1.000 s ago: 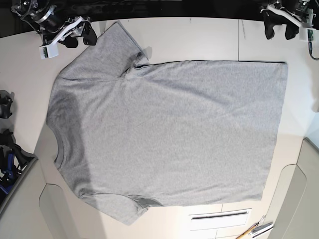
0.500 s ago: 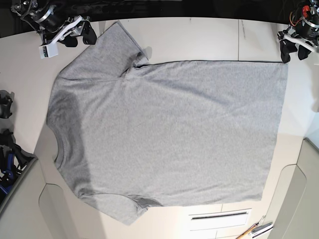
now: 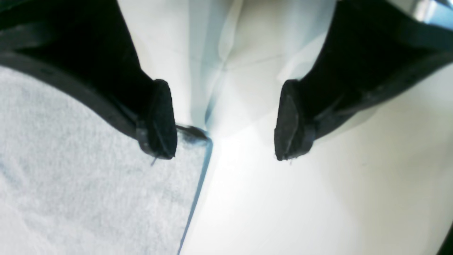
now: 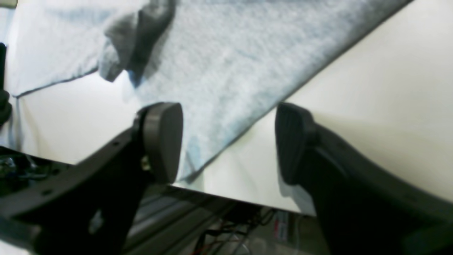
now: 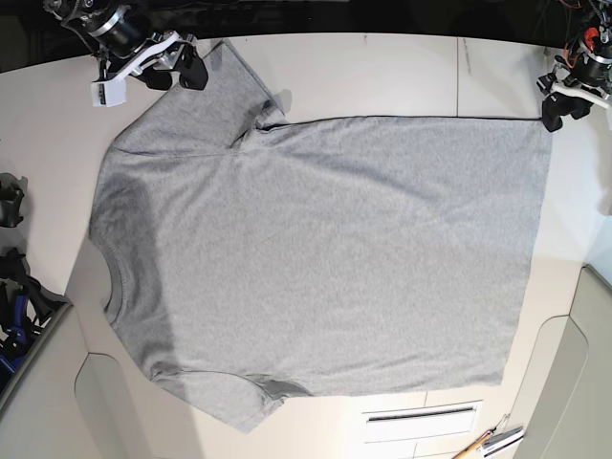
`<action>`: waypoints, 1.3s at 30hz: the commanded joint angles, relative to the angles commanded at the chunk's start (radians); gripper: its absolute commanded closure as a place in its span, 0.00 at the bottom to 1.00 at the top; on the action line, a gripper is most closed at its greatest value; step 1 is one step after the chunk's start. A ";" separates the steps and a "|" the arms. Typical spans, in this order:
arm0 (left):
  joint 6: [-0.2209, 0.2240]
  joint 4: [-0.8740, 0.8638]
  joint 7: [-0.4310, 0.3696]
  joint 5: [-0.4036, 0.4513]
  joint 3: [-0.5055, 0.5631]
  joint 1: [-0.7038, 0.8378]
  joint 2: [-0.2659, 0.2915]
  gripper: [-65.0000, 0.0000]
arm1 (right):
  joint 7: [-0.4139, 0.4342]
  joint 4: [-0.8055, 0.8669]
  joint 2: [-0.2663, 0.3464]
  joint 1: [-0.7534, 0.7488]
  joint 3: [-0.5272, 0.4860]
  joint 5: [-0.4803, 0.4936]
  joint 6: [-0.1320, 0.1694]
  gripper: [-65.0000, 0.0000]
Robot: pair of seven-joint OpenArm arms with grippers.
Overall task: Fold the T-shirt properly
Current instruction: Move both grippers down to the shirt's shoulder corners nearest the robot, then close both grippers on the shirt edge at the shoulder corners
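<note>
I counted one heather-grey short-sleeved cotton T-shirt (image 5: 316, 258), spread flat, plain side up, across the cream table (image 5: 382, 72). Left to right in the base view: my right gripper (image 5: 182, 69), fingers apart, straddled the sleeve edge; my left gripper (image 5: 562, 103), fingers apart, sat at the hem corner. Two pens (image 5: 488, 442) lay near the front edge.

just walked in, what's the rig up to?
Two arms are setting up to fold a grey T-shirt lying flat on the table; no fold made yet. The left gripper is open at the shirt's hem corner, one finger over the fabric, one over bare table. The right gripper is open beside the sleeve edge. Neither holds cloth.
</note>
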 joint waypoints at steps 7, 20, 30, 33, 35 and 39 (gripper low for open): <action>0.000 0.000 0.001 -0.002 0.023 -0.029 0.000 0.28 | 0.003 0.000 -0.012 0.002 0.000 -0.001 0.000 0.37; 0.001 0.000 0.001 0.000 0.024 -0.033 0.001 0.28 | 0.014 0.000 -0.013 0.018 0.000 -0.001 0.000 0.37; 0.009 0.000 0.000 0.039 0.111 -0.045 0.001 0.30 | 0.014 0.000 -0.013 0.018 0.000 -0.001 0.000 0.38; 0.043 0.000 0.000 0.054 0.113 -0.068 0.003 0.58 | 0.014 0.000 -0.013 0.018 0.000 -0.001 0.000 0.47; 0.046 0.000 0.000 0.055 0.113 -0.084 0.003 0.83 | 0.014 0.000 -0.015 0.018 0.000 -0.019 0.000 0.57; 0.045 0.000 0.000 0.055 0.113 -0.094 0.003 1.00 | 0.015 0.000 -0.030 0.018 0.000 -0.119 0.000 0.92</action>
